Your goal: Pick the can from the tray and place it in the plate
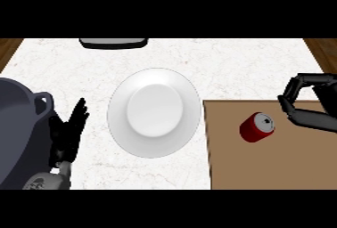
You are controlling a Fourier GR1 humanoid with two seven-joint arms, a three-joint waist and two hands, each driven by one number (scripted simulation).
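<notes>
1. A red can (pixel 256 127) with a silver top stands upright on a flat brown tray (pixel 276 164) at the right of a white, faintly veined marble-look counter (pixel 72 67). No lettering or brand can be read on the can's smooth red side; only small dark marks show on its lid.

2. The robot's right hand (pixel 304 103), black and jointed, hangs over the tray's far edge just right of the can and apart from it. Its fingers are curled toward the thumb around an open gap, clasping nothing.

3. A round white plate (pixel 154 112), glossy, with a raised rim and a shallower centre well, sits bare at the middle of the counter, just left of the tray.

4. The robot's left hand (pixel 69 129) rests at the left, fingers straight and spread, pointing up, between the plate and a large dark grey pot (pixel 16 133) whose looped handle (pixel 42 104) juts toward the hand.

5. At the counter's far edge a dark object with a pale rim (pixel 113 42) is cut off by the frame; what it is cannot be told.

6. Strips of brown wood floor (pixel 324 51) show past the counter's upper corners.
</notes>
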